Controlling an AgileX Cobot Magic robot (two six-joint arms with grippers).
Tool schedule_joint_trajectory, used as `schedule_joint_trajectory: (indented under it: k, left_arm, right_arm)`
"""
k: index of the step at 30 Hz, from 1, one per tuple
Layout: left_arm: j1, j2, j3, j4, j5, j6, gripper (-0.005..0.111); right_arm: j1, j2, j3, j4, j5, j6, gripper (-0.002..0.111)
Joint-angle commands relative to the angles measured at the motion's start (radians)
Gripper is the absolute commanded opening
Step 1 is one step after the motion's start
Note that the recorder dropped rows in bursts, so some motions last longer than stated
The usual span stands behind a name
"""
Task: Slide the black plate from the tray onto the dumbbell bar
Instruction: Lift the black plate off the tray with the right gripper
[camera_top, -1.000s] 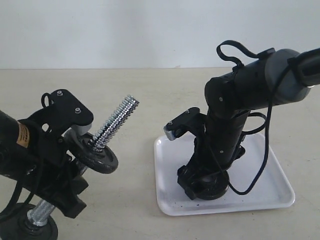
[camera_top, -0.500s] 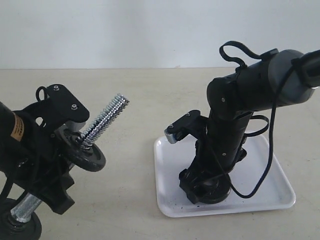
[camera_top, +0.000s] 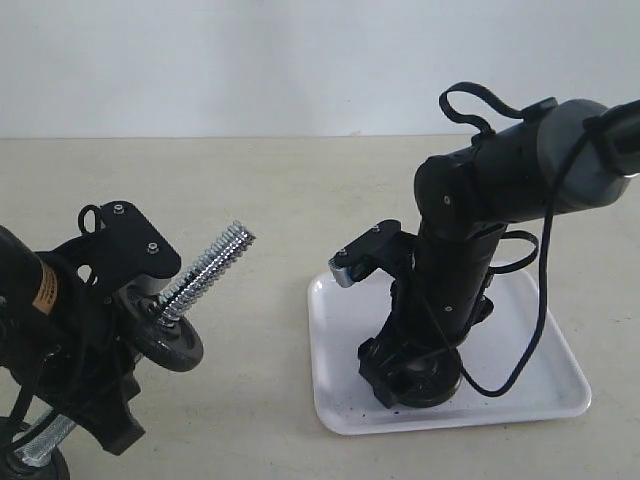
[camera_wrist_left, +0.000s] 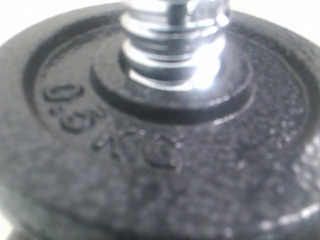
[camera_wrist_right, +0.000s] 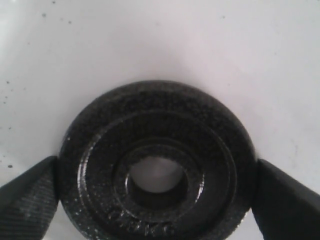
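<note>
The black plate lies over the white tray, seen flat-on with its hole in the middle. My right gripper is shut on it, its fingers pressing on opposite sides of the rim. In the exterior view that gripper reaches down into the tray. My left gripper is shut on the dumbbell bar, which tilts with its threaded end up and to the right. Another black disc sits on the bar and fills the left wrist view, hiding the left fingers there.
The bar's lower end carries a further black disc at the bottom left corner. A loose black cable hangs from the right arm over the tray. Bare beige table lies between the bar's tip and the tray.
The left arm has moved down and to the left with the bar, so the threaded tip sits lower. The right arm has barely shifted over the tray.
</note>
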Motion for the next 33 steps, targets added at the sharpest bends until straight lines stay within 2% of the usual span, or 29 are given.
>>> schedule_joint_trajectory:
  k: [1,12,22,33]
  left_arm:
    - [-0.001,-0.033,-0.028,0.032,-0.092,-0.008,0.004]
    - [-0.001,-0.033,-0.028,0.032,-0.097,-0.008,0.004]
    - [-0.001,-0.033,-0.028,0.035,-0.088,-0.006,0.004]
    - [-0.001,-0.033,-0.028,0.037,-0.100,0.007,0.004]
  right_arm:
    - [0.001,-0.008,0.027,0.046,-0.016,-0.007,0.000]
    - [0.001,-0.200,0.027,0.036,-0.014,-0.002,0.000]
    - [-0.003,-0.277,0.027,0.019,0.002,0.001,0.000]
    - [-0.099,-0.328,-0.019,0.071,0.036,0.012,0.000]
